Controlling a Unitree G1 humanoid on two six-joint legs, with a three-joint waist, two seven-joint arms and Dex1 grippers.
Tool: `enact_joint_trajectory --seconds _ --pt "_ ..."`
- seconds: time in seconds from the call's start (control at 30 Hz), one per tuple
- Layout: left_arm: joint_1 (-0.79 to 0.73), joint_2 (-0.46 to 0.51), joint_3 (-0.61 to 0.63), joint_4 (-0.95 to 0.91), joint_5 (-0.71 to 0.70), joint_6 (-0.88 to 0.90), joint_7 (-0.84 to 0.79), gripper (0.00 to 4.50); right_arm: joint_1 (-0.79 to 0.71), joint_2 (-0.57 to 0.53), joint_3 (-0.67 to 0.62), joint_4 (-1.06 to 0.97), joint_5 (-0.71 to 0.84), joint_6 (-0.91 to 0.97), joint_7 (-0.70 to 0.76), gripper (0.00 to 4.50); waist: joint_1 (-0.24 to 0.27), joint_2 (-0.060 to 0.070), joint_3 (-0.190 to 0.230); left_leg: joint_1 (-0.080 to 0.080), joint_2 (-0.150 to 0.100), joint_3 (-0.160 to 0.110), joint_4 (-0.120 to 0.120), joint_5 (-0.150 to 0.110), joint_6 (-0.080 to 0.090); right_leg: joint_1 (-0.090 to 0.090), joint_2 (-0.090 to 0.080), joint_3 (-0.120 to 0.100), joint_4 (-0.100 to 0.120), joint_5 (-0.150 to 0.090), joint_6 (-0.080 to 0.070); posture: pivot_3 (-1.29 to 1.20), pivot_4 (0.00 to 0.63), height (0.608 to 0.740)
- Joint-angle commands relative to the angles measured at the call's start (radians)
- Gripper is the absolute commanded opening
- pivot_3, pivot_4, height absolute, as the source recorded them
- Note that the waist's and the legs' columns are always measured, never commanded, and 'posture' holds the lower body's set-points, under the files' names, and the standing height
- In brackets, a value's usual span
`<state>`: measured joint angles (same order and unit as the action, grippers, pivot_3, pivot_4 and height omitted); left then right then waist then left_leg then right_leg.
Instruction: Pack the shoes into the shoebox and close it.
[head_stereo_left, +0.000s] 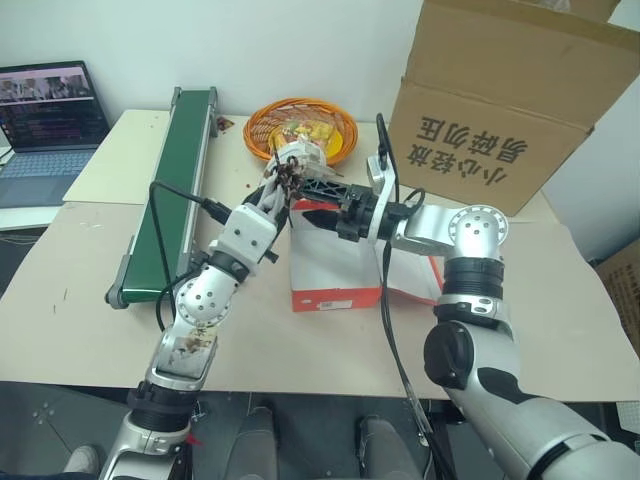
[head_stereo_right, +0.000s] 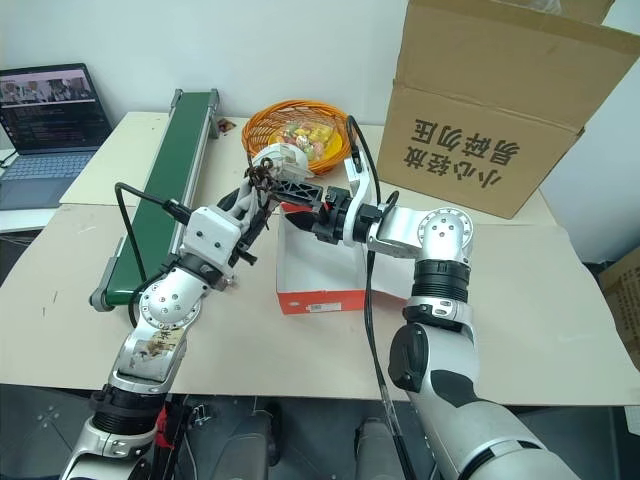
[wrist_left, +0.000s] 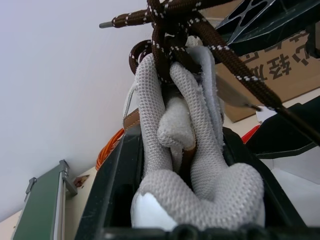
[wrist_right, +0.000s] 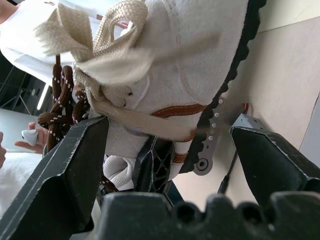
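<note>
Above the open shoebox (head_stereo_left: 335, 270), near the middle of the bench (head_stereo_left: 90, 300), a white shoe (head_stereo_left: 296, 160) with brown speckled laces (wrist_left: 170, 30) hangs in the air between the two arms. The left pincer (head_stereo_left: 283, 190) is clenched on the shoe: in its wrist view the knitted grey-white fabric is squeezed between the two black fingers (wrist_left: 107, 195), with the laces bunched past the fingertips. The right pincer (head_stereo_left: 318, 195) reaches in level from the right with its fingers (wrist_right: 70, 170) spread wide on either side of the same shoe, not closed on it; its wrist view shows the shoe's cream webbing loop, a tan leather strip and dark toothed sole edge between them. The pincers meet just over the box's far edge.

The shoebox is red outside and white inside, with its lid (head_stereo_left: 420, 280) folded out flat to the right, lying under the right forearm. No second shoe can be made out in the box from here.

Behind the box, toward the bench's far edge, stands an orange wire basket (head_stereo_left: 300, 128) holding colourful items. A green conveyor belt (head_stereo_left: 170, 190) runs along the left side of the bench from front to back. A big brown carton (head_stereo_left: 510, 95) with printed characters sits at the far right corner. A laptop (head_stereo_left: 50, 130) with a lit screen rests on a separate surface off to the left.
</note>
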<state>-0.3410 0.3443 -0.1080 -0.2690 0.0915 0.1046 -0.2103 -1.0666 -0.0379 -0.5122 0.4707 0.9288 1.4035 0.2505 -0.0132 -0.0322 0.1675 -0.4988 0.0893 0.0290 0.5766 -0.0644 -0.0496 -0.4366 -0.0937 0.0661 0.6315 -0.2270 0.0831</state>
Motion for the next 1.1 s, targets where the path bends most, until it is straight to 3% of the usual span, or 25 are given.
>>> enact_joint_trajectory --seconds 0.03,0.5,1.0,1.1 --pt "-0.028 -0.021 -0.008 -0.033 -0.002 -0.038 -0.017 1.63 -0.06 0.045 0.015 -0.003 0.021 -0.054 0.012 4.5 -0.002 0.0 0.0 0.0 0.0 0.0 0.0 0.0 0.0 0.0 0.0 0.0 0.0 0.0 0.0 0.0 0.15 0.721" --pt "-0.052 -0.103 -0.036 -0.071 -0.027 0.01 -0.066 1.63 -0.073 0.12 0.068 0.114 -0.133 -0.519 0.057 4.5 0.002 0.0 0.0 -0.002 0.0 -0.001 0.002 0.0 0.0 0.0 0.001 0.0 0.0 0.001 0.002 0.0 0.15 0.721" --pt "-0.06 -0.112 -0.042 -0.069 -0.032 0.017 -0.093 1.63 -0.185 0.123 0.05 0.341 -0.133 -0.686 0.151 4.5 -0.004 0.0 0.0 -0.002 0.0 -0.002 0.003 0.0 0.0 0.0 0.001 0.0 0.001 0.001 0.002 0.0 0.15 0.721" --pt "-0.057 -0.112 -0.041 -0.071 -0.031 0.019 -0.093 1.59 -0.19 0.127 0.052 0.342 -0.131 -0.68 0.154 3.77 -0.001 0.0 0.0 -0.002 0.0 -0.002 0.003 0.0 0.0 0.0 0.001 0.0 0.001 0.001 0.002 0.0 0.15 0.721"
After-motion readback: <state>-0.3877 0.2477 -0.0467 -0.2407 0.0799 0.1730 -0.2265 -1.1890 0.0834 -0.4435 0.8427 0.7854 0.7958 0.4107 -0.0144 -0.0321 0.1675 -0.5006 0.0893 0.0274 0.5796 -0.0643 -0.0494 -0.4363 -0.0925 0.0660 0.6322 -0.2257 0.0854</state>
